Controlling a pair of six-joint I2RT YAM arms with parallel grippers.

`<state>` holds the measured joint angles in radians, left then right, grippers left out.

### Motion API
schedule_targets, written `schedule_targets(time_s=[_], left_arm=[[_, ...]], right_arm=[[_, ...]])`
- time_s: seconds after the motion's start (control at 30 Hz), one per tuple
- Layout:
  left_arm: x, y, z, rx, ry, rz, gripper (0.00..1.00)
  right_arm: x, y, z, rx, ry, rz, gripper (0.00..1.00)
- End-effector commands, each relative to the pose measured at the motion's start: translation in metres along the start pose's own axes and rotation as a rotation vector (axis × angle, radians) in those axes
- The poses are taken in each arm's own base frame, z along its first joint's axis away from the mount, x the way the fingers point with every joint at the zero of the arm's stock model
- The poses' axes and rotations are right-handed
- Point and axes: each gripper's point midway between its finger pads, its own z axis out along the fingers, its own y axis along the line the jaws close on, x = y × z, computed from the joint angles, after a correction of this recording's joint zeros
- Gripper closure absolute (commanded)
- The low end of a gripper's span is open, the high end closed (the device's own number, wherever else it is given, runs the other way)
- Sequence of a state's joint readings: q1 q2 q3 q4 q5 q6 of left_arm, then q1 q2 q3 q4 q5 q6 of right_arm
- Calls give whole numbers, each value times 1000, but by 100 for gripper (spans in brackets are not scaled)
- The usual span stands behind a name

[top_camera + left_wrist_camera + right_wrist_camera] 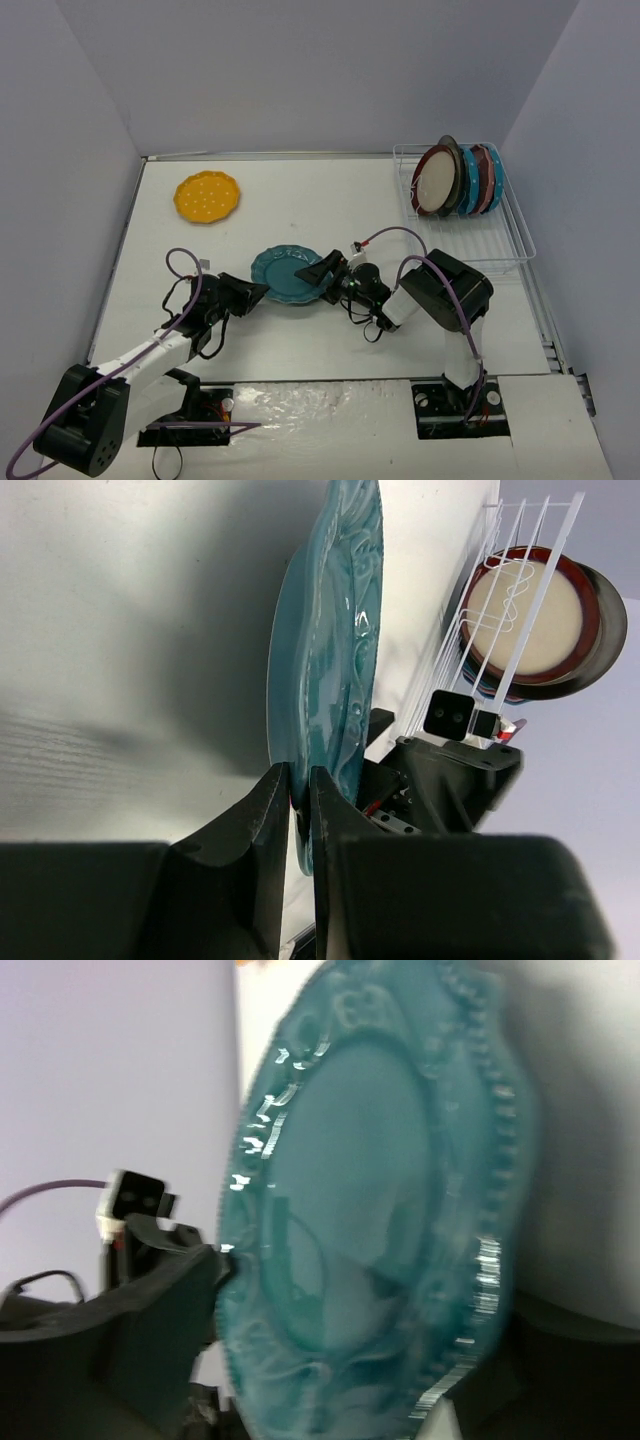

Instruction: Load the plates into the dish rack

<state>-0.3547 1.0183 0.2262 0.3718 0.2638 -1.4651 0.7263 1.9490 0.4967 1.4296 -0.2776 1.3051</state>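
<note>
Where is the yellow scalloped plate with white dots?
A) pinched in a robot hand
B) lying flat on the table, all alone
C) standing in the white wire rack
B: the yellow scalloped plate with white dots lies flat on the white table, far from the white wire dish rack.

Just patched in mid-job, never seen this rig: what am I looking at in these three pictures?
It is two robot arms bolted at the near edge of a white table, each ending in a two-finger gripper. The wide picture looks down from above and behind them; the other two come from a camera on each wrist. The left gripper is pinched shut on one edge of a teal plate. The right gripper has its jaws open around the opposite edge; its picture is too blurred to show contact. A yellow plate lies flat at the far left. At the far right, a white wire rack holds several plates standing on edge.
</note>
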Motion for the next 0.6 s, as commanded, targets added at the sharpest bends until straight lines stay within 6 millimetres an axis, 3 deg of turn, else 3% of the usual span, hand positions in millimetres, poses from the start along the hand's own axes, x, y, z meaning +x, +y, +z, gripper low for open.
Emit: schedule_targets(time_s=[0.0, 0.23, 0.37, 0.47, 0.57], left_arm=[[4, -77, -16, 275, 22, 22, 100], [12, -53, -20, 212, 41, 47, 100], [15, -36, -24, 158, 46, 72, 100], [17, -24, -25, 117, 49, 105, 100], [18, -14, -26, 82, 54, 123, 95]], right_arm=[[-7, 30, 2, -140, -47, -77, 38], [-17, 43, -5, -167, -94, -118, 71], [-28, 65, -16, -207, -150, -160, 89], [-35, 79, -22, -226, -177, -197, 99], [-42, 92, -27, -226, -194, -244, 100]])
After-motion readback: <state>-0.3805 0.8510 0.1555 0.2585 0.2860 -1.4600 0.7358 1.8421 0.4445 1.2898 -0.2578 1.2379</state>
